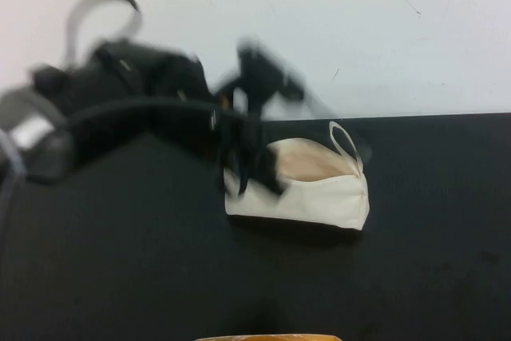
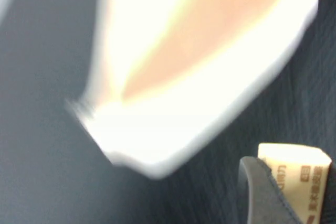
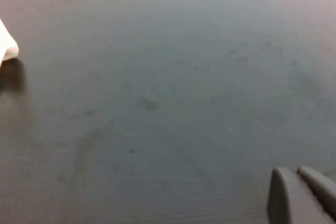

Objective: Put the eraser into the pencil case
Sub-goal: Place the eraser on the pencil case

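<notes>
The cream-white pencil case [image 1: 315,195] lies on the black table with its zip open, beige lining showing and its loop strap at the right end. My left gripper [image 1: 252,167] is blurred at the case's left end, above the opening. In the left wrist view the left gripper [image 2: 292,183] is shut on the pale yellow eraser [image 2: 300,170], which has dark printed text, and holds it just beside the open pencil case [image 2: 173,72]. The eraser does not show in the high view. My right gripper [image 3: 303,181] is shut and empty over bare table.
The black table [image 1: 120,261] ends at a white wall behind the case. A small yellowish object [image 1: 270,338] shows at the near edge. A corner of the pencil case [image 3: 6,45] shows at the edge of the right wrist view.
</notes>
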### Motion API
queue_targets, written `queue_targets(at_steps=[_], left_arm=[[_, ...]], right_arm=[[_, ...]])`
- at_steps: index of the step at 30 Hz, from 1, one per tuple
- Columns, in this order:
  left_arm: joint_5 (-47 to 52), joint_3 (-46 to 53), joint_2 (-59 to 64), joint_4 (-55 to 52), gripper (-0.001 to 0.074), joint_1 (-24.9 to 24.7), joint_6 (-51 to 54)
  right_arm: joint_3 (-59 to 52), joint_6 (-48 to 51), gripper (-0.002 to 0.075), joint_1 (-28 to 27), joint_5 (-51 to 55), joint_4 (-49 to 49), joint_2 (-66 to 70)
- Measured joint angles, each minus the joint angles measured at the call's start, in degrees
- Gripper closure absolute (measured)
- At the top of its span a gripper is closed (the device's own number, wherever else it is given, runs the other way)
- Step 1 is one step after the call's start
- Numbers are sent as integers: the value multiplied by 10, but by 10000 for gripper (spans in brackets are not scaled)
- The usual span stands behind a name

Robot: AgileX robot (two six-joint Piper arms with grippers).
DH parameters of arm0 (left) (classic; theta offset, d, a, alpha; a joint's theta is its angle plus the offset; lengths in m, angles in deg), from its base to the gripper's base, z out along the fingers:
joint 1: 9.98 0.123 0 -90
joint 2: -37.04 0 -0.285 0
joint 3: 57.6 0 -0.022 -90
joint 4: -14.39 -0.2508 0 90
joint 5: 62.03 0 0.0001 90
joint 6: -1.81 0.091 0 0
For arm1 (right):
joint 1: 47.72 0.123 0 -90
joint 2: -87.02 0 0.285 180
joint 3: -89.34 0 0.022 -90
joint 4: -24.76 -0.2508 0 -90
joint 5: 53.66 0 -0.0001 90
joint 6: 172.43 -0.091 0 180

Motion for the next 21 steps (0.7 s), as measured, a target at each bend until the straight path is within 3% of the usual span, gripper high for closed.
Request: queue_targets(at_steps=[7, 13, 15, 19, 21], left_arm=[[-219, -27, 17, 38, 547, 0, 0], [-250, -28, 101, 50, 545, 0, 0], [-250, -28, 114, 55, 489, 0, -3], [-251, -31, 121, 68, 289, 0, -10], [-246, -39, 121, 76, 248, 0, -12]], right_arm=[[0, 0, 727, 0, 0, 0, 0], [0, 0, 727, 0, 0, 0, 0], [0, 0, 727, 0, 0, 0, 0], [0, 0, 727, 0, 0, 0, 0], [0, 0, 727, 0, 0, 0, 0]])
